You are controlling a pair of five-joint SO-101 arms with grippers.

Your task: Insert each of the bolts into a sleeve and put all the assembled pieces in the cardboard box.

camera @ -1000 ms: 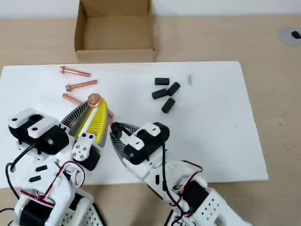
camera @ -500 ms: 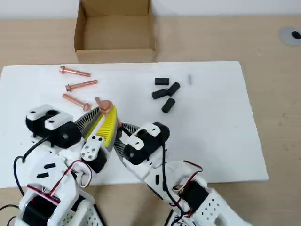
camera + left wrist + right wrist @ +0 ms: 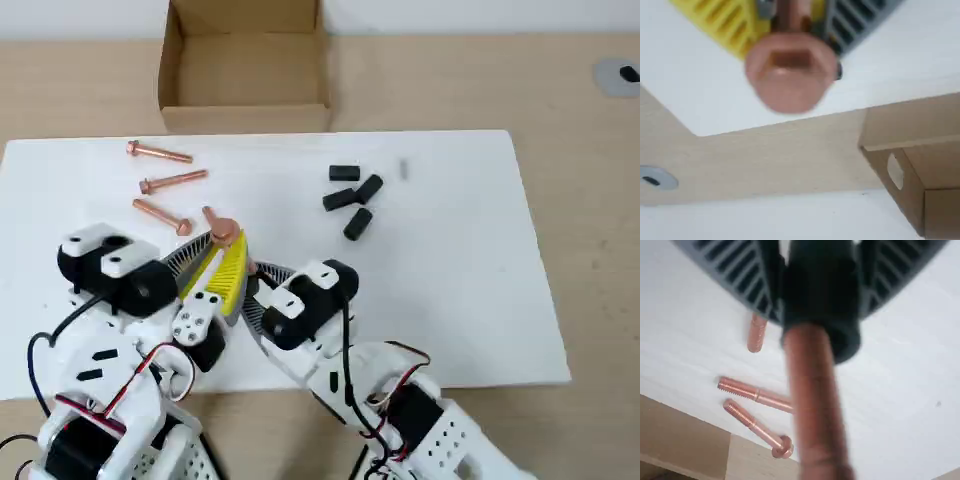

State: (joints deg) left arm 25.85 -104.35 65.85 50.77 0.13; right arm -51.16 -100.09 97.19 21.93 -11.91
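**White and black arms with ribbed fingers**

Both arms are built from white printed shells joined by black motor blocks. Red, black and white cables are looped along the links. The left gripper is fitted with one yellow ribbed finger and one grey; the right gripper is ribbed in dark grey

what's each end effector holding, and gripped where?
Left end effector holds a bolt by the shank just behind its head. Right end effector holds a black sleeve by its sides, with the bolt's shank at its end.

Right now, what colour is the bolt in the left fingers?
The bolt is copper; clearest in the left wrist view.
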